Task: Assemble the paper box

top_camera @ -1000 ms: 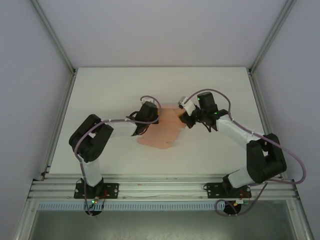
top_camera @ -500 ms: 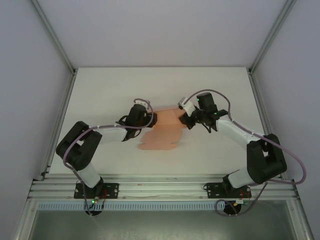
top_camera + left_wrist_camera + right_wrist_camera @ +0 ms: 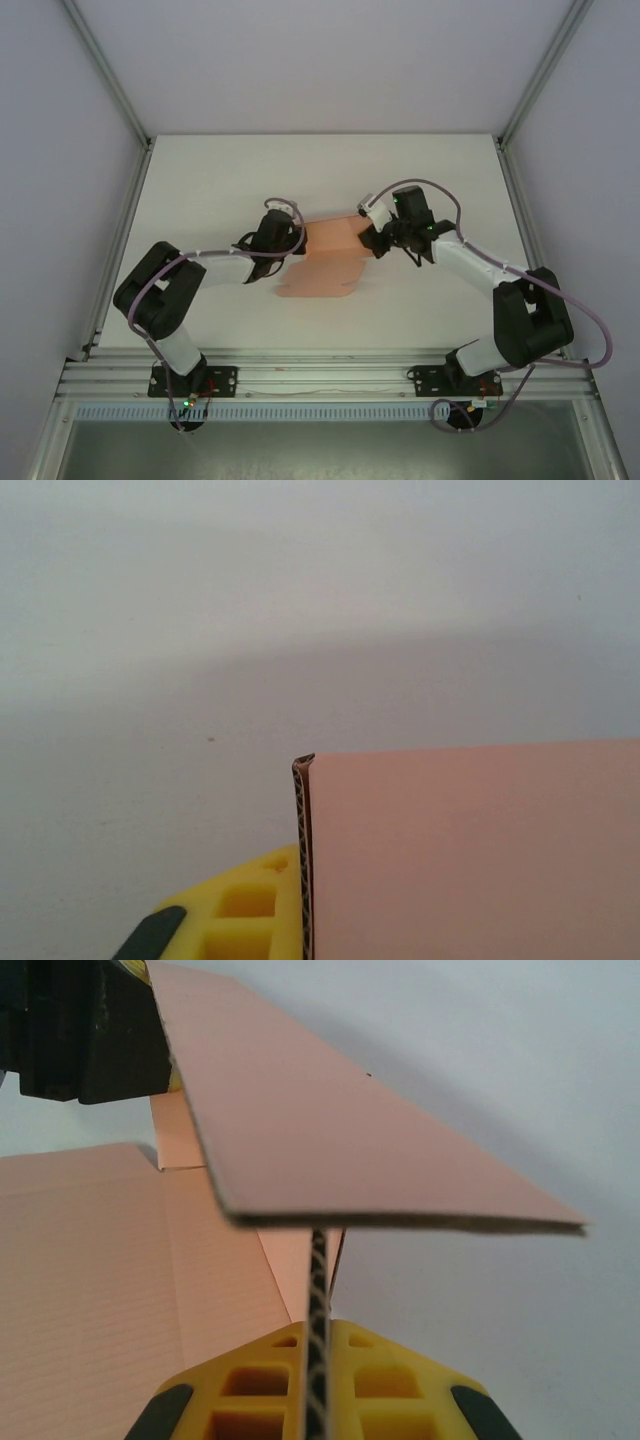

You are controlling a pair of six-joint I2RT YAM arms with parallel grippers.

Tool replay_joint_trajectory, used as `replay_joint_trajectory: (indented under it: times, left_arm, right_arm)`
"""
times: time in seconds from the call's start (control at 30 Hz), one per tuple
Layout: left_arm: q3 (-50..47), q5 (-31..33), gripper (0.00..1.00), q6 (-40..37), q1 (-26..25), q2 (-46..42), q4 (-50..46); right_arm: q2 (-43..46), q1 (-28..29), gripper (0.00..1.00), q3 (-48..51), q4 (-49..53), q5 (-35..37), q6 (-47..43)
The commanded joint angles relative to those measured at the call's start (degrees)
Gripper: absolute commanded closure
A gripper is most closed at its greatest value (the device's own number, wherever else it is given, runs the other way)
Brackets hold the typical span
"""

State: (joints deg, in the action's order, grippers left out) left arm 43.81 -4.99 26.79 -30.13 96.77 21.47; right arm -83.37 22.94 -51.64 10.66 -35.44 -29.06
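Paper box (image 3: 322, 268): we see it part-folded at mid desk (image 3: 220, 180), between the two arms, one panel raised
Left gripper (image 3: 297, 238): we find it closed on the raised panel's left edge
Right gripper (image 3: 368, 240): we see it clamped on an upright card edge at the right side

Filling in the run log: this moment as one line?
paper box: one panel raised | left fingers: shut on its card edge | right fingers: shut on its card edge
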Motion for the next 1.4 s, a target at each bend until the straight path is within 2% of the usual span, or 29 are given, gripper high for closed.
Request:
replay_joint_trajectory:
  times: [0.0,0.03,0.13,0.27,0.33,0.5,0.6,0.73,0.9,1.03,1.37]
  left_arm:
    - [2.07,6.41,0.96,0.86,-1.31,0.88,-1.60]
    - [2.47,7.63,0.99,1.12,-1.67,1.21,-1.63]
    - [3.40,9.43,1.00,1.59,-1.86,1.58,-2.12]
    - [3.62,12.97,1.00,0.94,-1.86,0.36,-3.15]
    - [3.51,14.21,1.00,0.53,-1.95,-0.06,-2.85]
    - [3.28,15.98,1.00,-0.16,-2.12,-0.27,-3.80]
    - [2.39,16.06,1.00,-1.06,-2.40,-0.59,-2.38]
    - [2.62,15.72,1.00,-1.05,-2.63,-0.29,-2.34]
    - [3.07,15.55,1.00,-0.79,-2.83,-0.08,-2.64]
    - [3.70,15.82,1.00,-0.70,-2.92,0.39,-3.79]
    - [5.08,16.33,1.00,2.42,-2.92,0.89,-6.13]
  right_arm:
    - [1.36,1.17,0.92,1.85,0.50,2.98,3.07]
    - [1.91,1.30,0.88,2.23,-0.05,2.93,3.34]
    - [4.85,1.27,0.74,3.66,-2.28,4.17,6.09]
    - [12.16,1.30,0.22,7.81,-8.10,9.12,11.53]
    - [16.41,1.23,0.00,9.95,-10.76,12.97,14.48]
    - [26.88,0.68,0.00,12.30,-13.49,27.33,20.29]
    - [27.17,-0.73,0.00,9.23,-12.32,32.41,22.24]
    - [19.93,-1.36,0.00,2.85,-8.68,31.95,23.55]
    - [11.57,-1.21,0.00,0.00,-7.55,23.78,20.80]
    - [6.02,-0.47,0.00,-1.84,-5.06,21.74,19.22]
    - [0.44,3.39,0.00,-0.01,-8.20,18.63,19.90]
